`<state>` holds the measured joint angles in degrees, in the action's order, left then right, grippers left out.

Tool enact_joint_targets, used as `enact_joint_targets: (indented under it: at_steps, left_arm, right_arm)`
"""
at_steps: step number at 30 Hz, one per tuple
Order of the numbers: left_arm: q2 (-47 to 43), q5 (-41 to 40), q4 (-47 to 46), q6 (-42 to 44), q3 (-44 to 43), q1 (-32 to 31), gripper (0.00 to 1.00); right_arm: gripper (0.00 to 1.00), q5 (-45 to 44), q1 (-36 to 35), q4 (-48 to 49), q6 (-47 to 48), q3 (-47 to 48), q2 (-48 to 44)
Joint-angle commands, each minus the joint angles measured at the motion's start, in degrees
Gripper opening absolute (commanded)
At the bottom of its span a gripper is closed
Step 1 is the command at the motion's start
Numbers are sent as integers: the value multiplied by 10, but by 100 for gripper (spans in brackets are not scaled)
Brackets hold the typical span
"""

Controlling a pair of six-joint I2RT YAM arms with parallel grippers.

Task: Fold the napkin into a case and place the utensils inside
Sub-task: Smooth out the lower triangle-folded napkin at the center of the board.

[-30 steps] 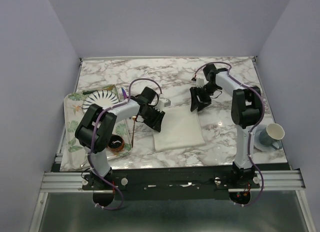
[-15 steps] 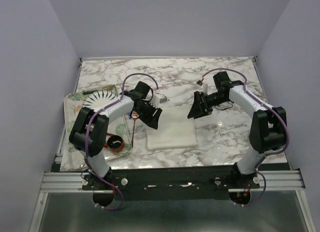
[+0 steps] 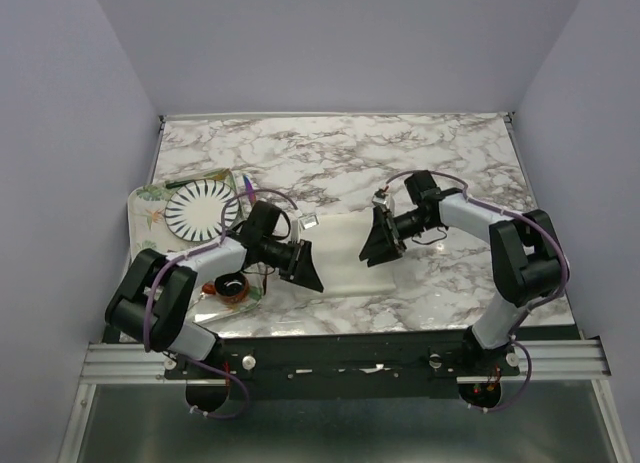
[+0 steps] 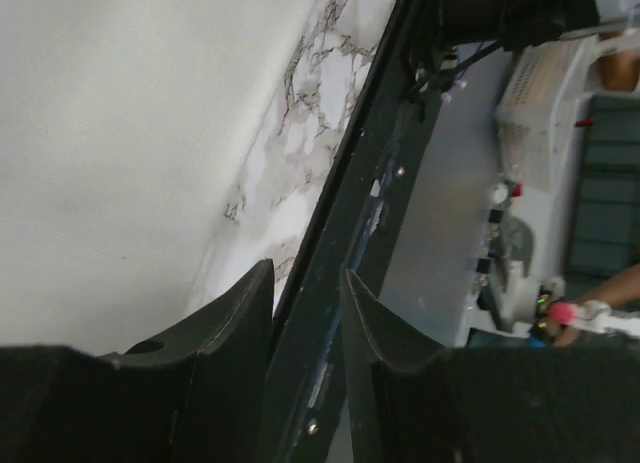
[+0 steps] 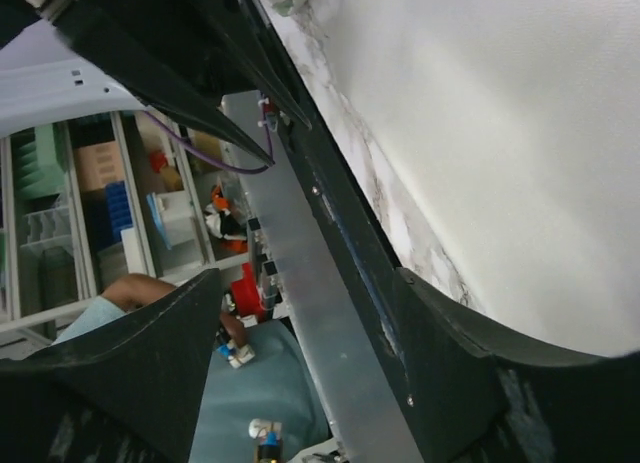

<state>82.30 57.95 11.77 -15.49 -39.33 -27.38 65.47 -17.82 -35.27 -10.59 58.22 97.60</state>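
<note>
Marble table [image 3: 440, 163], napkin [image 3: 338, 251] lying mid-table. L gripper [image 3: 305, 271] at napkin's left edge, jaws narrow w/ nothing between; R gripper [image 3: 375, 245] at right edge, wide, empty.

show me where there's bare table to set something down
Free: the marble table behind the napkin, and the near right strip between napkin and right arm. Crowded: the left tray with plate, and the centre around both jaws.
</note>
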Motion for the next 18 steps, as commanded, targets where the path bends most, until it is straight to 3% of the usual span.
enact_joint_targets:
  at_steps: [1,4,6,12,16,18]
  left_arm:
    - [43,71,-181,-164,50,0,40]
    - [87,76,-185,-155,66,-1,38]
    - [135,55,-119,-98,46,3,37]
    - [243,20,6,-14,-19,23,34]
    - [241,17,39,15,-25,29,33]
    - [210,36,63,51,-29,29,35]
  right_arm:
    - [66,38,-8,29,-22,-24,52]
    - [52,22,-9,30,-11,-52,66]
    - [47,-2,-8,27,-3,-71,78]
    - [39,-81,-7,-37,61,-39,156]
    - [38,-119,-7,-64,80,-41,145]
    - [38,-99,-7,-67,93,-43,96]
